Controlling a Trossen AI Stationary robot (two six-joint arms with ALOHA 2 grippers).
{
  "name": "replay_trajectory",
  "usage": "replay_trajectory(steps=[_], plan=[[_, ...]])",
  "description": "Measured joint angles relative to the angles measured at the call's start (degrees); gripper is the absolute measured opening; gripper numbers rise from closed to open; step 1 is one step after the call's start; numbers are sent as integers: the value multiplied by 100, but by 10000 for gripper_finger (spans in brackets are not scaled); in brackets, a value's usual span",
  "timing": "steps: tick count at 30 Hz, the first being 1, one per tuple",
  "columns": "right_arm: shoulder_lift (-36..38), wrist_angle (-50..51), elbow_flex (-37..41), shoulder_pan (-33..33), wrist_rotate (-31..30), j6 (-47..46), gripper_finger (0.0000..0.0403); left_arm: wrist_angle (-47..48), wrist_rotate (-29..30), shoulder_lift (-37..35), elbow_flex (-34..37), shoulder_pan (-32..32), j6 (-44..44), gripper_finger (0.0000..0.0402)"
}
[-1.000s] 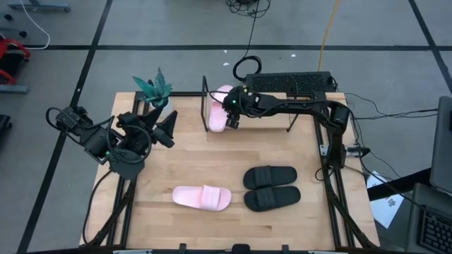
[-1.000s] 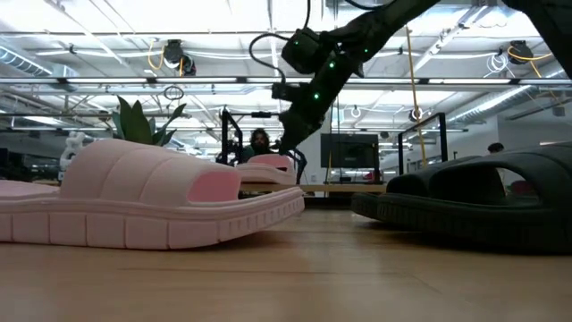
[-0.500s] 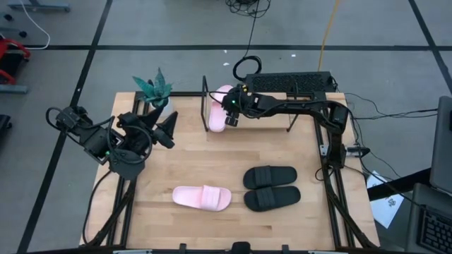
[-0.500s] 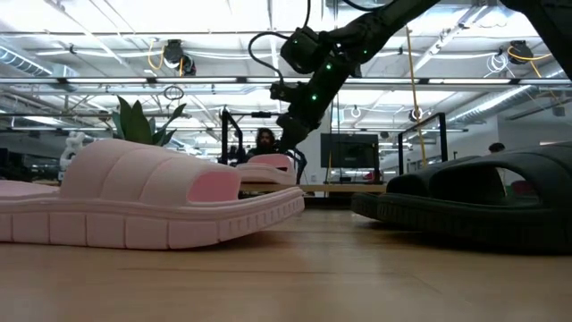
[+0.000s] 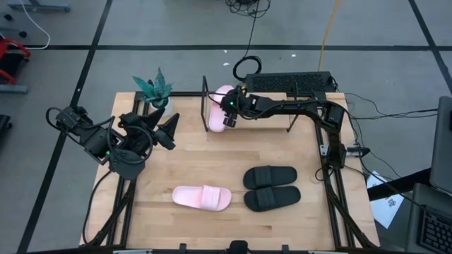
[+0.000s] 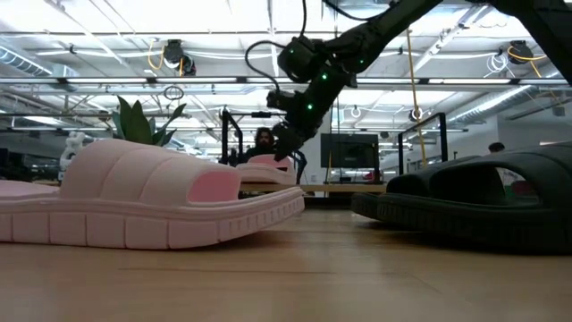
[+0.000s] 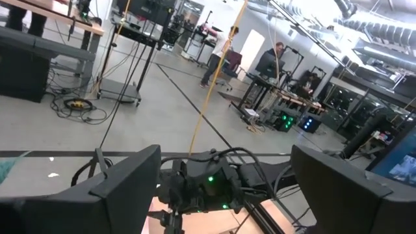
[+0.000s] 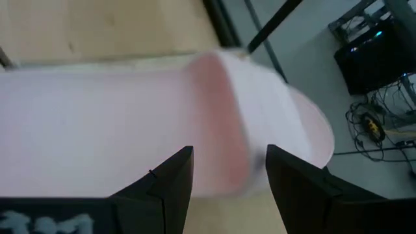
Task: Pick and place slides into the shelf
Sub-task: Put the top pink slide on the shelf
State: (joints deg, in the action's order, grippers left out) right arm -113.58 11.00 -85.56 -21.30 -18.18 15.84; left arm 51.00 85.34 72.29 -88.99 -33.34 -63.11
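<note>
Four slides in view: one pale pink slide (image 5: 218,107) lies on the shelf (image 5: 282,120) at the bench's (image 5: 183,155) far edge, at the shelf's left end just beside the black wire end frame (image 5: 205,95). The second pink slide (image 5: 203,197) lies on the bench near the front. The black pair (image 5: 271,187) lies side by side just right of it, apart from it.

Right claw (image 5: 228,118) hangs over the middle of the pink slide on the shelf. The right wrist view shows its two dark fingers (image 8: 170,182) spread apart with the pink slide (image 8: 195,123) filling the space beyond them, nothing clamped. Can't tell whether the fingers touch the slide. In the low view the right claw (image 6: 284,148) sits just above the far pink slide (image 6: 266,168), with the near pink slide (image 6: 143,201) and a black slide (image 6: 474,197) large in the foreground.

Left claw (image 5: 169,132) waits over the bench's left side, clear of all slides, fingers (image 7: 123,188) wide apart, holding nothing. A potted plant (image 5: 154,88) stands at the far left corner, beside the shelf. A person (image 6: 262,140) shows in the room behind.
</note>
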Motion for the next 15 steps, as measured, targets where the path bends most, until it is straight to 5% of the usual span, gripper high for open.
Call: replay_trajectory(steps=[15], plan=[[-77, -221, -7, -52, -308, 183, 179, 27, 4, 0, 0, 0, 37, 347]])
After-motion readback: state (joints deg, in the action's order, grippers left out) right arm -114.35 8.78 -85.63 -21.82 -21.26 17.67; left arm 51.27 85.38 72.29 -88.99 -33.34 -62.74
